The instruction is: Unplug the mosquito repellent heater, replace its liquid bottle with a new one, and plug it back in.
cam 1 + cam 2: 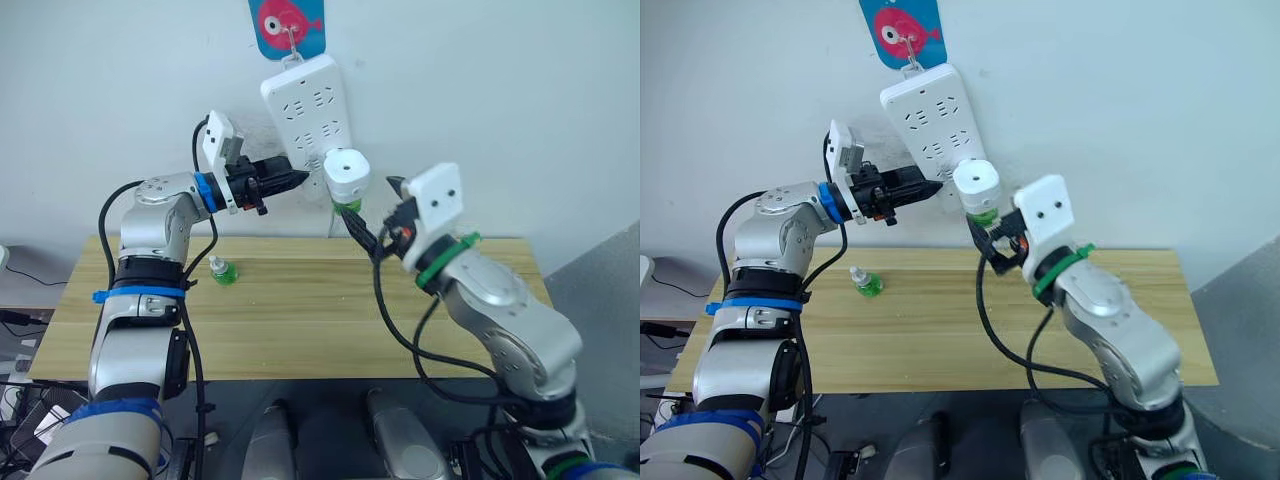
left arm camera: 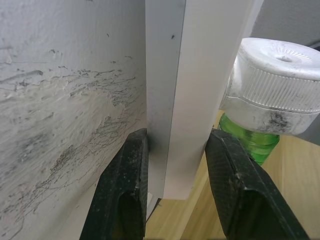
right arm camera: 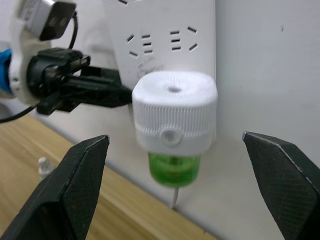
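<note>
The white mosquito repellent heater (image 1: pixel 346 172) is plugged into the lower end of a white power strip (image 1: pixel 310 105) hanging on the wall. Its liquid bottle (image 3: pixel 174 167), clear green, is screwed in under the heater; its stem is hidden inside. My left gripper (image 1: pixel 300 180) is shut on the strip's lower end, one finger (image 2: pixel 125 185) behind it and one in front. In front of the heater my right gripper (image 1: pixel 375 208) stands wide open, its fingers apart on either side without touching. The new one (image 1: pixel 222 270), green with a pale top, stands upright on the wooden table (image 1: pixel 300 320) at the left.
The strip hangs tilted from a hook with a blue and pink fish picture (image 1: pixel 290 25). A thin white cord (image 3: pixel 175 197) drops from the strip behind the heater. The wall is close behind both grippers.
</note>
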